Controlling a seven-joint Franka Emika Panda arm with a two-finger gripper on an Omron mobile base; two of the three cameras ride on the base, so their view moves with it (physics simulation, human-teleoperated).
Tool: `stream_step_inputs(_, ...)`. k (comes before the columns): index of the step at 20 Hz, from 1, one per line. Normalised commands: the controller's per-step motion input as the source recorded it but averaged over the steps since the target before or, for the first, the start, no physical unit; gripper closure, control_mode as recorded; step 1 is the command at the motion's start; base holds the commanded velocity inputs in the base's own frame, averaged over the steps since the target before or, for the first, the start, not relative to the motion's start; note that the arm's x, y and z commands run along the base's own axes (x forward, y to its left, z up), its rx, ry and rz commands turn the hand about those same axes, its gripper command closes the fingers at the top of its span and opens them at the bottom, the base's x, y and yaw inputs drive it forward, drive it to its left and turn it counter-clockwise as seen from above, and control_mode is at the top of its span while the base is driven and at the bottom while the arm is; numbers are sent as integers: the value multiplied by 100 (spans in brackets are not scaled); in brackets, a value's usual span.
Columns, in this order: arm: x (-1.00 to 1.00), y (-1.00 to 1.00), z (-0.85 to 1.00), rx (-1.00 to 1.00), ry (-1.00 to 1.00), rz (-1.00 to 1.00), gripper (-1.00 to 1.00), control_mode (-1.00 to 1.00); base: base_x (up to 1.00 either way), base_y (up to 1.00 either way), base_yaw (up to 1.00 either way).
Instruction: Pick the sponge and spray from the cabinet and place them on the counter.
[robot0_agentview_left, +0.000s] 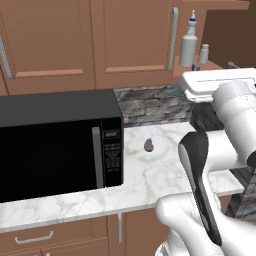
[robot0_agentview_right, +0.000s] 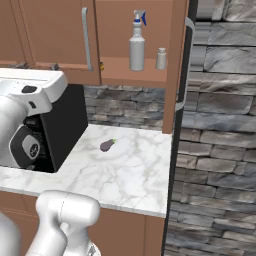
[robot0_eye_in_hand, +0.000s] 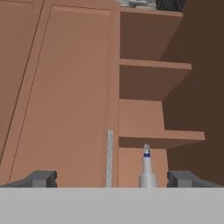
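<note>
**Arm raised toward open cabinet**

Left base view: arm bending up at 3 o'clock; spray (robot0_agentview_left: 188, 45) standing in cabinet (robot0_agentview_left: 134, 40).
Right base view: counter (robot0_agentview_right: 130, 170) carrying purple egg-shaped object (robot0_agentview_right: 107, 145).
Hand view: gripper (robot0_eye_in_hand: 113, 178) fingers spread apart, pointing at shelves.

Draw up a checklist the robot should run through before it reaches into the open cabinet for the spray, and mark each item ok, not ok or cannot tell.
1. Cabinet door open, shelf reachable: ok.
2. Spray upright on the bottom shelf: ok.
3. Gripper open, fingers wide apart with nothing between them: ok.
4. Gripper lined up with the spray: roughly ok; in the hand view the bottle sits right of centre, nearer the right finger.
5. Sponge located: cannot tell; only a small white shaker bottle stands beside the spray.
6. Counter has bare room for set-down: ok; a small purple egg-shaped object lies near the middle, with marble free in front of it.
</note>
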Motion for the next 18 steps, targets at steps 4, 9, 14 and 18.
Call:
stream_step_inputs(4,34,0,0,0,0,0,-100,-100,0,0,0)
stream_step_inputs(9,37,0,0,0,0,0,-100,-100,0,0,0)
stream_step_inputs(14,49,0,0,0,3,0,-100,-100,0,0,0)
stream_step_inputs(18,46,0,0,0,3,0,-100,-100,0,0,0)
